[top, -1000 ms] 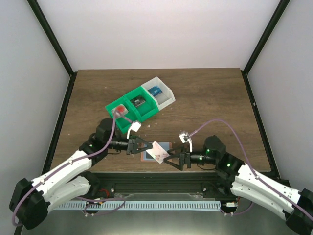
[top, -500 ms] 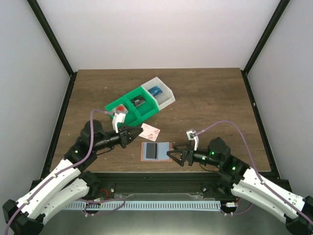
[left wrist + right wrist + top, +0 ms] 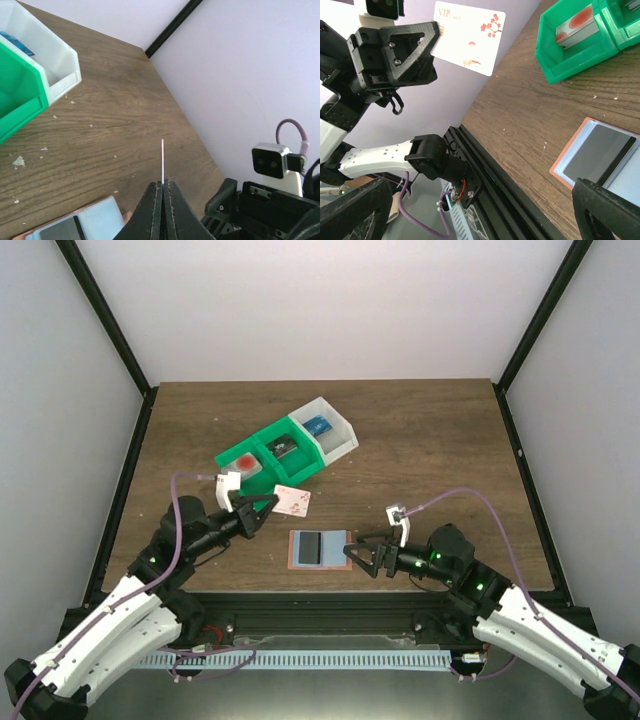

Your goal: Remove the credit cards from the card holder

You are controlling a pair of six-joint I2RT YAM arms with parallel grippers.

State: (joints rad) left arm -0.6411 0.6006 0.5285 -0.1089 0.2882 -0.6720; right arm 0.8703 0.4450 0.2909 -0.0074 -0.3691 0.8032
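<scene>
The card holder [image 3: 345, 538] lies flat near the table's front edge, with a dark grey card [image 3: 311, 547] lying on its pale blue inside. My left gripper [image 3: 266, 508] is shut on a whitish credit card [image 3: 294, 500] with red blossoms, held in the air up and left of the holder. The left wrist view shows that card [image 3: 162, 160] edge-on between the shut fingertips [image 3: 155, 192]. In the right wrist view the printed face of the card [image 3: 467, 37] shows. My right gripper [image 3: 357, 558] stands open just right of the holder [image 3: 559, 171], holding nothing.
A green-and-white three-compartment bin [image 3: 300, 462] sits behind the holder and holds red-and-white, black and blue cards. Its white end [image 3: 60, 60] shows in the left wrist view. The black frame rail [image 3: 490, 165] runs along the table's near edge.
My left gripper has taken the whitish card from my right gripper and carried it up and to the left. My right gripper has drawn back slightly to the holder's right side.
</scene>
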